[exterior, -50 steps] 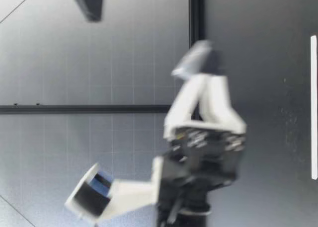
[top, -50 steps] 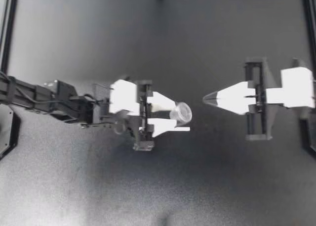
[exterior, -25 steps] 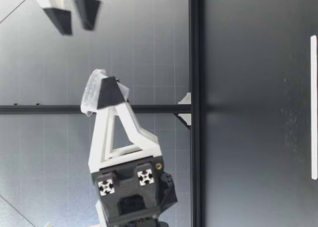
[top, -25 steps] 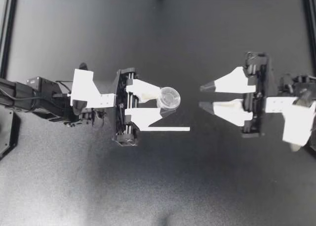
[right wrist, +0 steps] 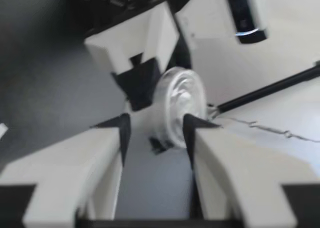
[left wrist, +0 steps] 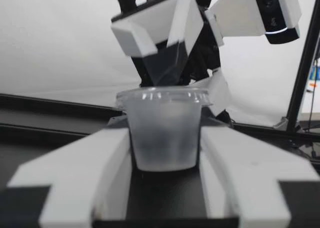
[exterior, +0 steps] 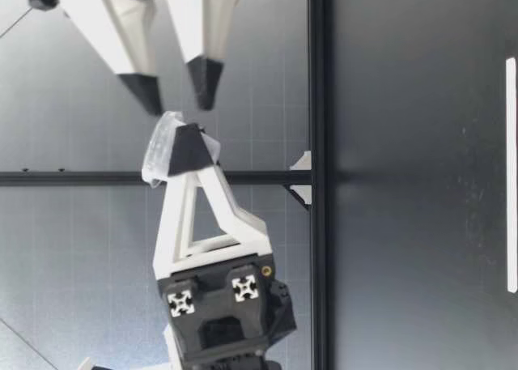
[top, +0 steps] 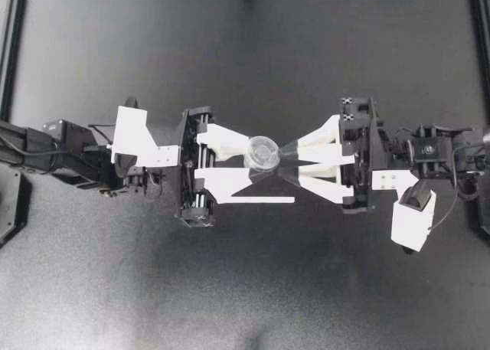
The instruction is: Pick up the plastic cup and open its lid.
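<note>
A small clear plastic cup [top: 262, 152] with its lid on is held upright above the table, and my left gripper [top: 256, 161] is shut on it. In the left wrist view the cup [left wrist: 162, 130] sits squarely between the two white fingers [left wrist: 80, 173]. My right gripper [top: 282, 160] is open, its dark fingertips right at the cup's rim from the opposite side. In the right wrist view the lid [right wrist: 181, 104] lies just ahead of the gap between the fingertips [right wrist: 122, 125]. The low view shows the right gripper [exterior: 176, 99] just beside the lid [exterior: 162, 147].
A thin white strip [top: 260, 200] lies on the dark table under the left gripper and shows again in the low view as a white strip [exterior: 511, 176]. A black frame [top: 9, 51] borders the table.
My right arm has moved in to the cup, and its gripper went from shut to open. The left gripper rose and turned the cup upright, then held still.
</note>
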